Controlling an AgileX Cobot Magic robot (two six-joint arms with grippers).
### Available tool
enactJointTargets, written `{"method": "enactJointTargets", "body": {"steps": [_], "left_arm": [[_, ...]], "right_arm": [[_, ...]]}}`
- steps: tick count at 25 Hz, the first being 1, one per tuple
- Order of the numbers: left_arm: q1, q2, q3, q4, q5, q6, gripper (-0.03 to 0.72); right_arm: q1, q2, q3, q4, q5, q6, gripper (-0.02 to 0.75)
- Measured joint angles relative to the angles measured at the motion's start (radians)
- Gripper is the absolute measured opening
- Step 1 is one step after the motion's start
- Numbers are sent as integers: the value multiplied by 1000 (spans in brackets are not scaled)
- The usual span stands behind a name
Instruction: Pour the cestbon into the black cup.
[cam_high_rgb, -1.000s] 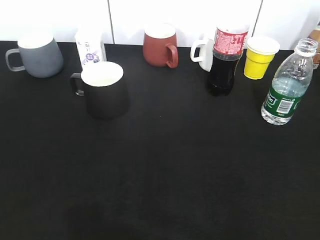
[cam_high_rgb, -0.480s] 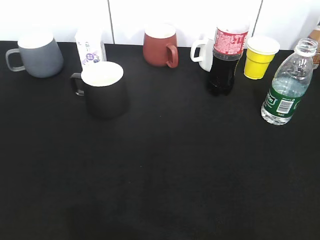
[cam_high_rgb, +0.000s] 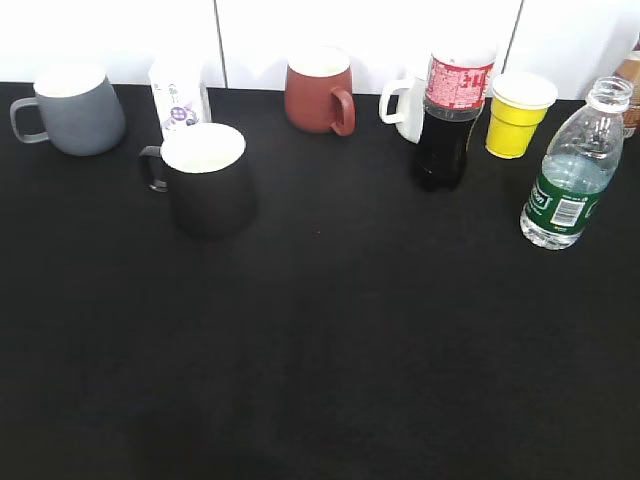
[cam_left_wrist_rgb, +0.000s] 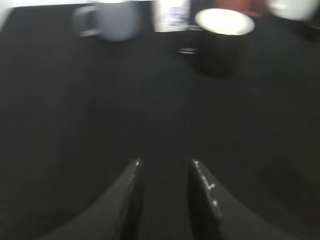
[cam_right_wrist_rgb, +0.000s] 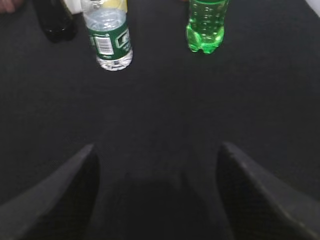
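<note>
The black cup (cam_high_rgb: 207, 176) stands upright at about ten o'clock on the black table (cam_high_rgb: 320, 350), its white inside showing and its handle turned left; the grey mug (cam_high_rgb: 72, 108) and a small white carton (cam_high_rgb: 180, 93) sit behind it, the brick-red mug (cam_high_rgb: 318, 89) farther right at twelve. The cestbon (cam_high_rgb: 571, 170) stands uncapped at about two o'clock, near the cola bottle (cam_high_rgb: 450, 115) and yellow cup (cam_high_rgb: 520, 112) but touching neither. The step in hand looks like the reach for the bottle: come in level at its ribbed waist, above the label (an open neck spills if tipped early). The left gripper (cam_left_wrist_rgb: 165, 167) hangs over bare table, fingers narrowly parted, holding nothing. The right gripper (cam_right_wrist_rgb: 156, 150) is spread wide and empty, the bottle well ahead at eleven o'clock.
</note>
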Motion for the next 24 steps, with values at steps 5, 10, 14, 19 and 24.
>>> {"method": "enactJointTargets", "body": {"steps": [5, 10, 14, 19, 24], "left_arm": [[234, 0, 0, 0, 0, 0, 239], [292, 0, 0, -1, 0, 0, 239], [292, 0, 0, 0, 0, 0, 239], [292, 0, 0, 0, 0, 0, 237], [292, 0, 0, -1, 0, 0, 232]], "right_arm": [[-39, 0, 0, 0, 0, 0, 555], [-39, 0, 0, 0, 0, 0, 555], [-39, 0, 0, 0, 0, 0, 555], [-39, 0, 0, 0, 0, 0, 555], [-39, 0, 0, 0, 0, 0, 555]]}}
